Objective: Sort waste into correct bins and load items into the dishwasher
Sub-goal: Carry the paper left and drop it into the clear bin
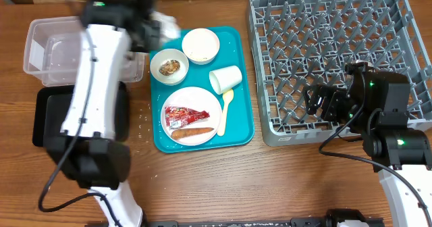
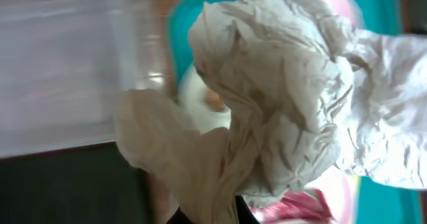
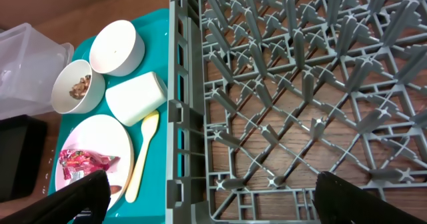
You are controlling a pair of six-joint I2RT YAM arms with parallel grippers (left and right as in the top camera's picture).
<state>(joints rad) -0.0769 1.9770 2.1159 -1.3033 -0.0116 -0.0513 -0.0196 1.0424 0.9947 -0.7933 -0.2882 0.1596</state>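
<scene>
**Left jaws closed on the napkin at the tray's far corner; right jaws wide over the rack**

Nearest the robot, the round white plate (image 1: 196, 98) lies on the near part of the teal tray (image 1: 239, 129). It carries the red wrapper (image 1: 183, 115) and, on its near side, the orange-red sausage stick (image 1: 192, 133). The pale yellow spoon (image 1: 223, 115) lies along the plate's right rim. To the left, off the teal tray, sits the black tray (image 1: 47, 119), partly hidden under the left arm. To the right, the right gripper (image 1: 322, 100) hovers over the near left part of the grey dish rack (image 1: 331, 44). Its fingers (image 3: 80, 197) are spread wide with nothing between them.

Farther out, the white cup (image 1: 225, 79) lies on its side. Beyond it are the bowl with the brown lump (image 1: 169, 66) and the second bowl (image 1: 201, 44).

Farthest, the left gripper (image 1: 152, 30) is closed on the crumpled white napkin (image 1: 167, 26) over the teal tray's far left corner, just beside the clear tub (image 1: 50, 48). In the left wrist view the fingertips show at the bottom edge.
</scene>
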